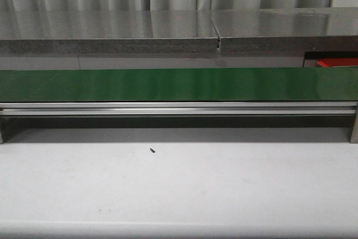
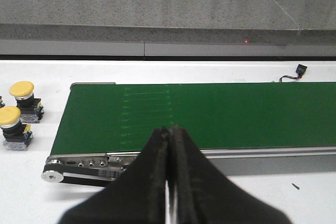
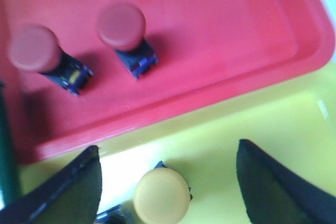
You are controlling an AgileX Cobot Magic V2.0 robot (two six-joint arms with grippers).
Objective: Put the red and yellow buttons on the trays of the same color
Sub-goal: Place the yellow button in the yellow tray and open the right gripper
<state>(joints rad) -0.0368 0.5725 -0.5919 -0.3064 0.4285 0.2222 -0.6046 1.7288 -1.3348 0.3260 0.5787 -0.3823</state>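
In the right wrist view my right gripper (image 3: 168, 148) is open above the yellow tray (image 3: 273, 114). A yellow button (image 3: 161, 196) stands on that tray between the fingers, touching neither. Beside it lies the red tray (image 3: 220, 35) with two red buttons (image 3: 121, 24) (image 3: 35, 48) upright in it. In the left wrist view my left gripper (image 2: 169, 129) is shut on nothing, over the near edge of the green belt (image 2: 210, 114). Two yellow buttons (image 2: 22, 90) (image 2: 9, 116) stand on the white table past the belt's end. Neither gripper shows in the front view.
The front view shows the long green belt (image 1: 179, 84) on its metal rail, a sliver of the red tray (image 1: 335, 61) at far right, and a tiny black speck (image 1: 152, 150) on the white table. A small black connector (image 2: 300, 70) lies beyond the belt.
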